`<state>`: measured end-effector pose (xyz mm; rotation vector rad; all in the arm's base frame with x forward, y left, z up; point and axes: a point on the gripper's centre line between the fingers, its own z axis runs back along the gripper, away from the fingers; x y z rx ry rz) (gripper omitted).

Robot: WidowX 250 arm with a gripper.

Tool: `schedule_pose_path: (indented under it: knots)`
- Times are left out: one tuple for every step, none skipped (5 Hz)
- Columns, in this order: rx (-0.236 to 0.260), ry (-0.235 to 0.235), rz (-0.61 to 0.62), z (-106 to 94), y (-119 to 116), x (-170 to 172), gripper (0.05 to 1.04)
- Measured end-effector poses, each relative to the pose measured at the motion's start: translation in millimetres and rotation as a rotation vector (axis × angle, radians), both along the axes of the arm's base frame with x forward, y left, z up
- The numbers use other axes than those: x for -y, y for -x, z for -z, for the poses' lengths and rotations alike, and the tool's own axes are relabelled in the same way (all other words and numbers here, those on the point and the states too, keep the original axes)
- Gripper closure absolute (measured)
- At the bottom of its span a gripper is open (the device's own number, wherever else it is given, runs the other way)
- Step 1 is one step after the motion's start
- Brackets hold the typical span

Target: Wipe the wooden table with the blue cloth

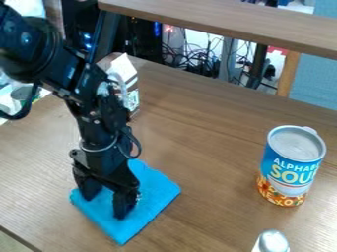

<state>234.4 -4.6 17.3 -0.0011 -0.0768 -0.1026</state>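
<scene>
The black gripper [105, 204] hangs at the lower left, pointing down over a folded blue cloth [148, 204] that lies flat on the wooden table. Its two fingers stand apart, low over the cloth; whether they touch it I cannot tell. Part of the cloth is hidden behind the gripper. To the right, an upright soup can [291, 167] with a blue and orange label stands well away from the gripper.
A silver-topped container [272, 241] is cut off by the bottom edge at the right. Behind the arm stands a white carton [130, 83]. A raised wooden shelf [230, 19] crosses the top, with cables [197, 61] behind the table [204, 147].
</scene>
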Motion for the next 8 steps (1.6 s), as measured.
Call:
schedule_pose_path:
  knots:
    - [0.018, 0.015, -0.029, -0.2, -23.1, -1.4, 0.077]
    - [0.032, 0.022, -0.049, -1.9, -53.9, -4.3, 0.077]
    - [0.041, 0.024, -0.068, -2.6, -85.2, -5.2, 0.077]
    - [0.049, 0.028, -0.083, -3.1, -115.9, -5.2, 0.077]
    - [0.050, 0.030, -0.105, -2.8, -147.0, -4.6, 0.077]
    - [0.048, 0.020, -0.105, -3.1, -175.4, 0.1, 0.077]
    - [0.052, 0.012, -0.099, -4.8, -178.5, 1.3, 0.077]
    - [0.068, -0.002, -0.089, -2.0, -164.4, 5.4, 0.077]
